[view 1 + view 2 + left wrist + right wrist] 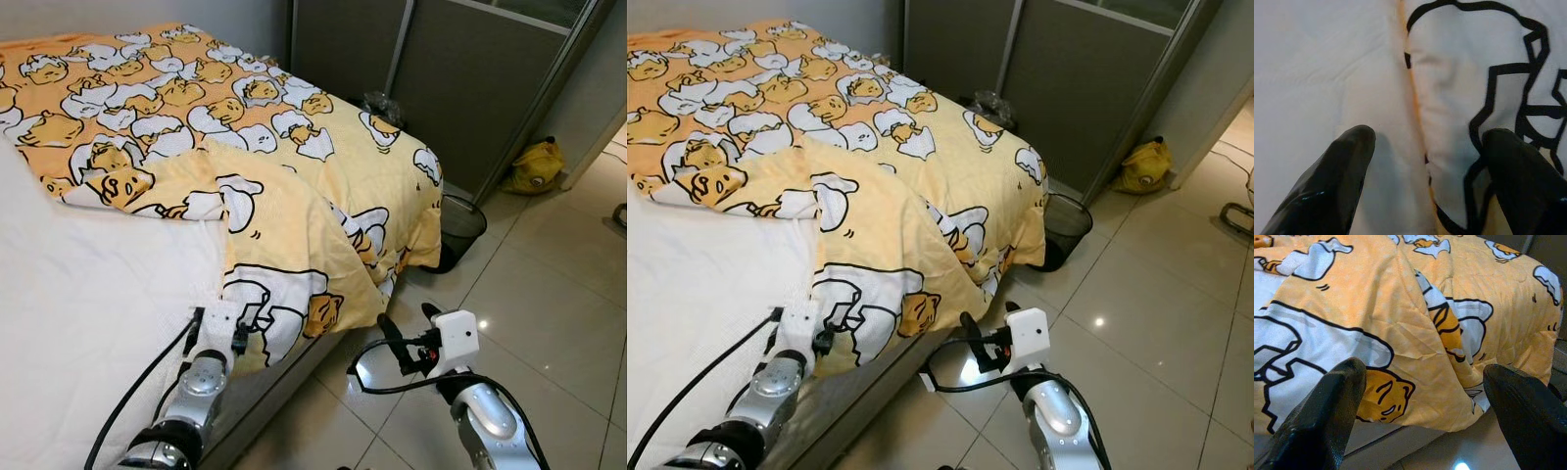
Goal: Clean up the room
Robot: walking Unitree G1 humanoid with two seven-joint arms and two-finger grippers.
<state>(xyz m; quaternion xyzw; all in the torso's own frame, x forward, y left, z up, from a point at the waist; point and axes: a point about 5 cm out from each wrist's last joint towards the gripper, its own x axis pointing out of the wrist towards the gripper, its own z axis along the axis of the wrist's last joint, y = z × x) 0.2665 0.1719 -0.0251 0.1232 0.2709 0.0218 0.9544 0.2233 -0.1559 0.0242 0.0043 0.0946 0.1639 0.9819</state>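
Note:
A yellow blanket [284, 186] printed with cartoon eggs lies crumpled across the bed, and its lower corner hangs over the bed's edge. The white sheet [88, 294] is bare on the near left. My left gripper [217, 331] is open and rests low on the bed at the blanket's near edge. In the left wrist view its fingers [1347, 161] straddle the blanket's hem [1415, 112], one on the sheet and one on the blanket. My right gripper [409, 321] is open over the floor beside the bed, pointing at the hanging corner [1415, 357] and holding nothing.
A black mesh wastebasket [458, 230] stands on the tiled floor [549, 294] at the bed's far corner. A yellow bag [534, 166] lies by the grey sliding doors [470, 69]. A dark bag [380, 103] sits behind the bed.

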